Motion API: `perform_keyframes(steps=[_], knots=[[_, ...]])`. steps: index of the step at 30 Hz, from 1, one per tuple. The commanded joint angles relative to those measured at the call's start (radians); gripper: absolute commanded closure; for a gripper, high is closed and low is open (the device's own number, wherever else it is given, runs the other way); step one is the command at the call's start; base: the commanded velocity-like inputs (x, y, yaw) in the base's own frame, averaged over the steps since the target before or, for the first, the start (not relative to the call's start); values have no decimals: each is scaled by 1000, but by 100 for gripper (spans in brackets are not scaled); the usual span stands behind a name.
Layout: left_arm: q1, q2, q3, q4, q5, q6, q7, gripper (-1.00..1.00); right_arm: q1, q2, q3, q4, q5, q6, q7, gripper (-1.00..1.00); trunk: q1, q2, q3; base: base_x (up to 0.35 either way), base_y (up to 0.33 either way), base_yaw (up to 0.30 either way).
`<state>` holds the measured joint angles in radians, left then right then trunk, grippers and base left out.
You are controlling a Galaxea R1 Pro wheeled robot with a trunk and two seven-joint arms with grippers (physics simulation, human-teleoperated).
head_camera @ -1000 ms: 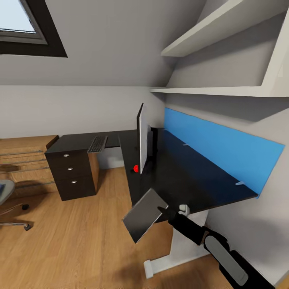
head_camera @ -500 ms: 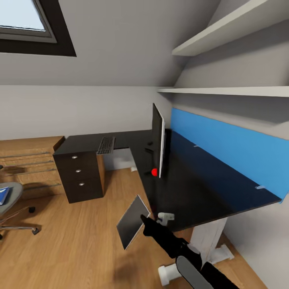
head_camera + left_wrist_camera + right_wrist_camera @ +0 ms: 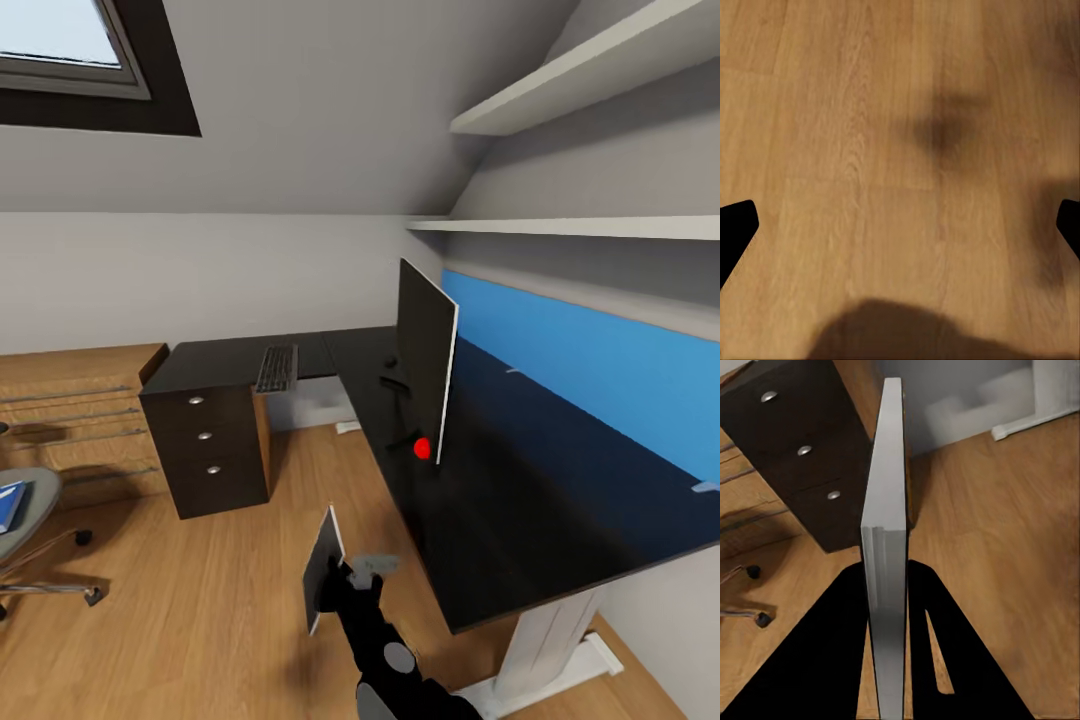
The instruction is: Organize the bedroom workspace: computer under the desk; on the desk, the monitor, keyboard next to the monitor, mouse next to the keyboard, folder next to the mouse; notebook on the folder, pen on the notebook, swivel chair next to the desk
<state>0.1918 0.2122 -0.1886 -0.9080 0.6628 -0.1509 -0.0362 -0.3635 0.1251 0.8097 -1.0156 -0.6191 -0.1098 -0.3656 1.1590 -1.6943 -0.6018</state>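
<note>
My right gripper (image 3: 343, 578) is shut on the notebook (image 3: 323, 568), a thin grey pad held upright and edge-on above the floor, just off the desk's (image 3: 500, 500) near corner. The right wrist view has the notebook's pale edge (image 3: 886, 510) between the black fingers (image 3: 832, 652). On the desk the monitor (image 3: 428, 368) stands upright, and the keyboard (image 3: 277, 368) lies on the far wing. At the left edge the blue folder (image 3: 8, 503) lies on the swivel chair (image 3: 35, 495). My left gripper (image 3: 900, 232) hangs open over bare floor. The mouse lies on the desk behind the monitor's foot; the pen and computer are out of view.
A dark three-drawer unit (image 3: 212, 447) stands under the desk's far wing, beside a low light-wood cabinet (image 3: 75, 400). A blue back panel (image 3: 600, 370) and white shelves (image 3: 560, 228) line the right wall. Wood floor (image 3: 200, 600) lies between the chair and the desk.
The whole view has swung, so the desk and monitor sit further right. My right arm has drawn in lower and closer, and the notebook has turned from face-on to edge-on.
</note>
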Motion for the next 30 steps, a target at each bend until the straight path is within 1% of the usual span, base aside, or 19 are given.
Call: perform_keyframes(steps=[1,3,4,5,7,9,10,12,13,17,18,19,30], knots=[[0,1,-3,0,11,-4,-2,-100,-2,9,5,17,3,-10,-14,100,0,0,-1,43,38,0],[0,1,-3,0,10,-4,-2,-100,-2,26,5,49,23,-13,-32,100,0,0,-1,31,27,0],[0,1,-3,0,10,-4,-2,-100,-2,43,6,81,42,-15,-43,100,0,0,-1,18,16,0],[0,1,-3,0,10,-4,-2,-100,-2,49,5,96,51,-16,-48,100,0,0,-1,14,12,0],[0,1,-3,0,10,-4,-2,-100,-2,49,5,155,80,-44,-56,100,0,0,-1,7,7,0],[0,1,-3,0,9,-4,-2,-100,-2,49,5,171,87,-68,-57,100,0,0,-1,4,4,0],[0,0,-3,0,9,-4,-2,-100,-2,49,5,182,91,-97,-56,100,0,0,-1,2,2,0],[0,0,-3,0,9,-4,-2,-100,-2,49,6,189,95,-125,-53,100,0,0,-1,2,2,0],[0,0,-3,0,9,-4,-2,-100,-2,49,10,195,98,-167,-40,100,0,0,-1,0,0,0],[0,1,-3,0,10,-4,-2,-100,-2,49,57,200,99,-193,10,100,0,0,-1,0,0,0],[0,1,-3,0,10,-4,-2,-100,-2,49,63,200,99,-194,15,100,0,0,-1,0,0,0],[0,1,-3,0,10,-4,-2,-100,-2,49,80,202,99,-198,28,100,0,0,-1,0,0,0],[0,1,-3,0,10,-4,-4,-100,-2,49,90,203,100,-202,36,100,0,0,-1,0,0,0]])
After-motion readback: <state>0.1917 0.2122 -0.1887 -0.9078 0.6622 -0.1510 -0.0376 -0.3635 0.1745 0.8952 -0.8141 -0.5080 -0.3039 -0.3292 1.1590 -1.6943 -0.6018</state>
